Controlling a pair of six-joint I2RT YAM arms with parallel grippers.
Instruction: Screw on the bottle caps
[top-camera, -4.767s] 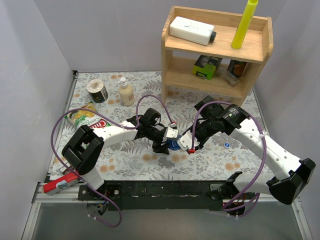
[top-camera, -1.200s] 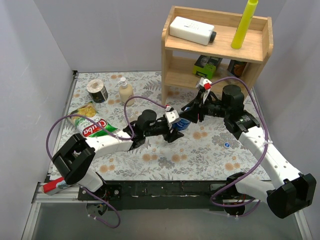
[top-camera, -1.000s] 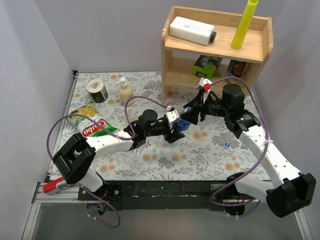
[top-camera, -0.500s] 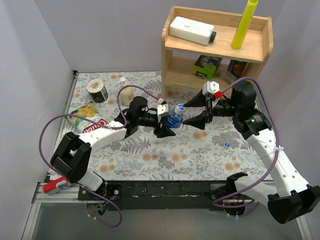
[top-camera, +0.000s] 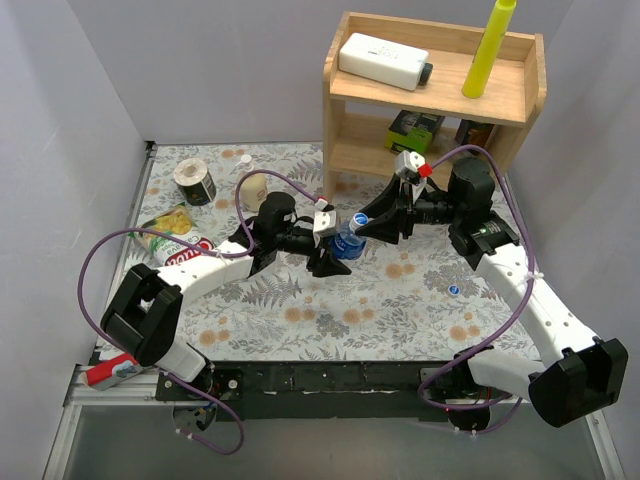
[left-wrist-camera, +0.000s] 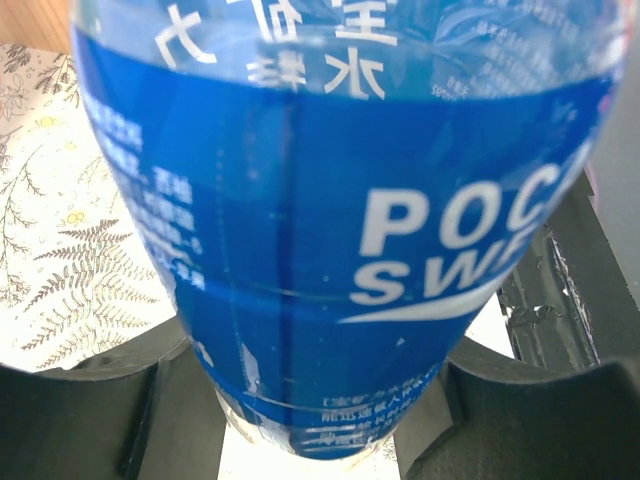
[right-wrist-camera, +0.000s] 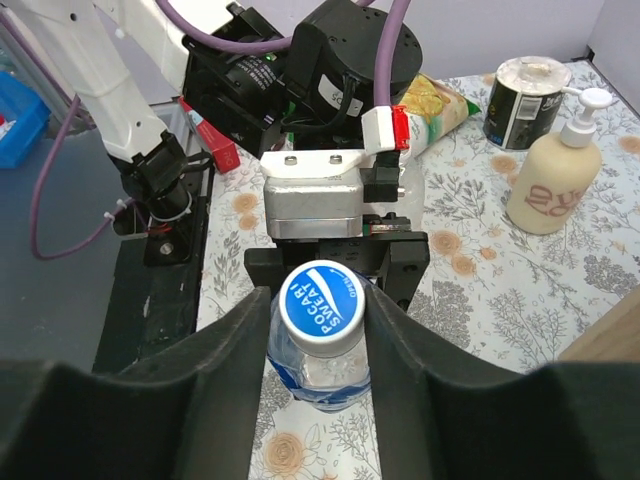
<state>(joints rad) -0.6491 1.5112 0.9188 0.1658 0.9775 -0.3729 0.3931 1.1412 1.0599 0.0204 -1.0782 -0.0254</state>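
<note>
Right fingers (right-wrist-camera: 225, 385) back at the cap; half a second ago they stood wide and clear.
Left fingers (left-wrist-camera: 150, 415) clamp the small clear blue-labelled plastic bottle (left-wrist-camera: 340, 230) over the floral surface (top-camera: 420, 310). Right fingers flank its round blue screw cap (right-wrist-camera: 322, 296) narrowly; cannot tell if they grip. Likely re-gripping for another tightening turn.

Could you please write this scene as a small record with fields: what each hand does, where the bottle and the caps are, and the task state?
left hand: shut on the labelled bottle, gripping it at the blue label
right hand: fingers close on both sides of the blue cap; contact cannot be told
blue cap: sitting on the bottle's neck, printed top facing up
second blue cap: lying on the table, right of the bottle, apart from both hands
task state: one cap on its bottle, tightness not visible; the other cap not yet on any bottle
</note>
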